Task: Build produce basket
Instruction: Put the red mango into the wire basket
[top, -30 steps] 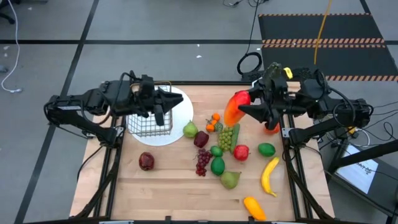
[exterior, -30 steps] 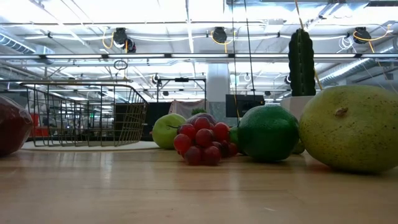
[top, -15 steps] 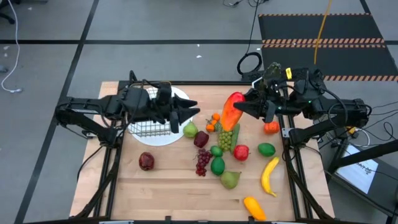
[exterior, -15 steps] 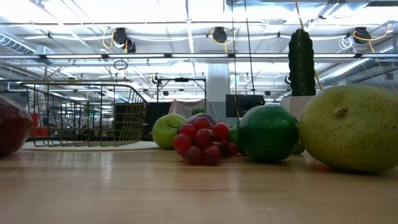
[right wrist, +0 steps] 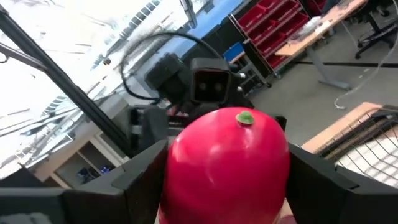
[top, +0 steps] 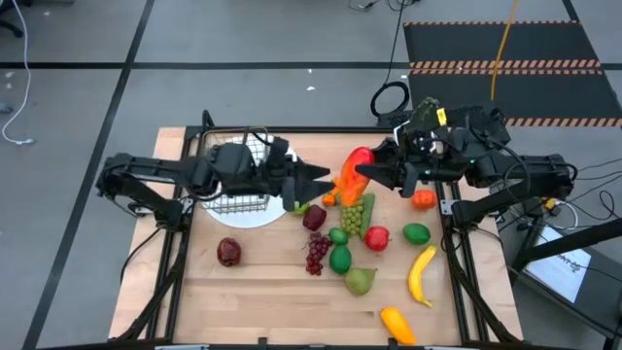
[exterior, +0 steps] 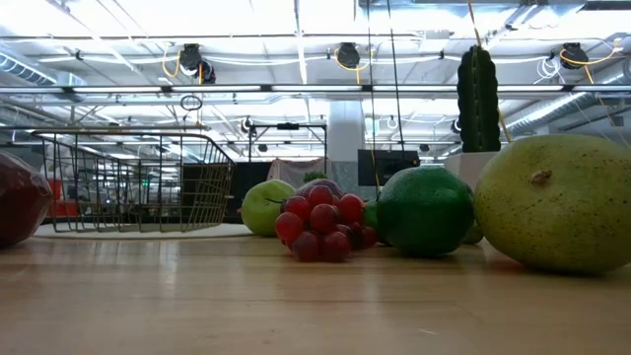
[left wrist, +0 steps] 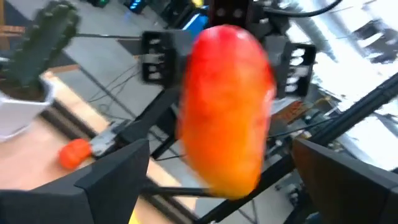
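- The right claw (top: 362,173) grips a red-orange mango (top: 354,172) above the table (top: 262,292).
- The left claw (top: 321,181), jaws wide open, faces it from 9 o'clock.
- The basket (top: 238,180) sits on a white plate (top: 255,216), at 9 o'clock of the produce (top: 340,258).

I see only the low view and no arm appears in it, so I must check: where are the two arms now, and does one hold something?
Observer: The right arm's fingers hold a red-orange fruit in the air over the table's middle.
Operator: And the left arm?
Observer: The left arm's fingers are spread open and point at that fruit from the basket's side; I see no contact.
Operator: Is anything above the basket?
Observer: Yes, the left arm reaches across above it.
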`<state>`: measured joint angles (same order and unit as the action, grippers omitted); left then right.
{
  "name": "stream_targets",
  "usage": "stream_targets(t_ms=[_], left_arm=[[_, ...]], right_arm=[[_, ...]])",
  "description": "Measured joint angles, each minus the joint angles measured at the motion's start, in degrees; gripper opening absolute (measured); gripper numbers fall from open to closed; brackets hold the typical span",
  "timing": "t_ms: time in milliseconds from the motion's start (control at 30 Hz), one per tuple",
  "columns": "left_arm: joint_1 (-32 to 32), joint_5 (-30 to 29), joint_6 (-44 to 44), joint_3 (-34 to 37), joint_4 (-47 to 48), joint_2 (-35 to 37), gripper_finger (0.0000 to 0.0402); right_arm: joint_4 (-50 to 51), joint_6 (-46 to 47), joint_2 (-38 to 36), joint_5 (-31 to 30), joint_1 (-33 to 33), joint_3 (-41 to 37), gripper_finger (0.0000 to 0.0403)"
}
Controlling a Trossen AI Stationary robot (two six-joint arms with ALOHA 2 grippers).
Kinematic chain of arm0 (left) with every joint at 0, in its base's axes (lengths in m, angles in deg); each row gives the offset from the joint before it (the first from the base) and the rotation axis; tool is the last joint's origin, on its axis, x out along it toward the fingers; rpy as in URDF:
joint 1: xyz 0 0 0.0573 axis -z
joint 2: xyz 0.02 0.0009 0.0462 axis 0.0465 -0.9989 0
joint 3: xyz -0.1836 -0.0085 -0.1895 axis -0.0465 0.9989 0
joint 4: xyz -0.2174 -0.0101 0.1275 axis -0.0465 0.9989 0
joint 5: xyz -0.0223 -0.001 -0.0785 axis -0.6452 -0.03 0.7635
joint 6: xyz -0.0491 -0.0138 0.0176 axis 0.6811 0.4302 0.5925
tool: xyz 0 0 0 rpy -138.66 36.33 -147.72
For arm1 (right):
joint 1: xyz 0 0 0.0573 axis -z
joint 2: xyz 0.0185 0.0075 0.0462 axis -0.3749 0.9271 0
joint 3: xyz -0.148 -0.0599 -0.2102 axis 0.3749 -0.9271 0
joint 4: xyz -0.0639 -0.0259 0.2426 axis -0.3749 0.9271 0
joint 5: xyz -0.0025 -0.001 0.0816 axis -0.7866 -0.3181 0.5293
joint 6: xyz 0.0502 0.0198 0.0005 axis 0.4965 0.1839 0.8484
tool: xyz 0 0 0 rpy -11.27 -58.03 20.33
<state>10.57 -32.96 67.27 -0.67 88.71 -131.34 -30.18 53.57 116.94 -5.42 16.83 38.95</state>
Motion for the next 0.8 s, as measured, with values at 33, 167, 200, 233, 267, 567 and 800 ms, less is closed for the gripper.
stream_targets(t_ms=[33,167,200,233,267,567,800], left_arm=[[0.00,0.74,0.05,0.05,-0.13,-0.26,0.0385],[0.02,1.85,-0.08,0.06,-2.96,-2.56,0.0376],[0.02,2.51,-0.25,0.07,-3.48,-2.97,0.0377],[0.02,2.86,-0.28,0.07,-3.97,-3.57,0.0379],[0.01,3.22,-0.30,0.07,-4.52,-4.21,0.0382],[-0.18,4.94,-1.02,0.13,-5.13,-5.25,0.0346],[-0.93,5.21,-1.28,0.13,-4.90,-5.20,0.0265]], right_arm=[[0.02,0.01,0.44,0.01,0.00,-0.01,0.0268],[-0.09,0.25,1.69,0.30,0.00,-0.02,0.0268],[-0.25,0.40,1.98,0.31,0.00,-0.01,0.0268],[-0.20,0.44,2.19,0.34,0.00,0.00,0.0268],[-0.10,0.44,2.28,0.46,0.00,0.00,0.0268],[-0.34,0.28,2.67,0.46,-0.02,0.00,0.0268],[-0.57,-0.04,2.60,0.38,-0.02,0.00,0.0268]])
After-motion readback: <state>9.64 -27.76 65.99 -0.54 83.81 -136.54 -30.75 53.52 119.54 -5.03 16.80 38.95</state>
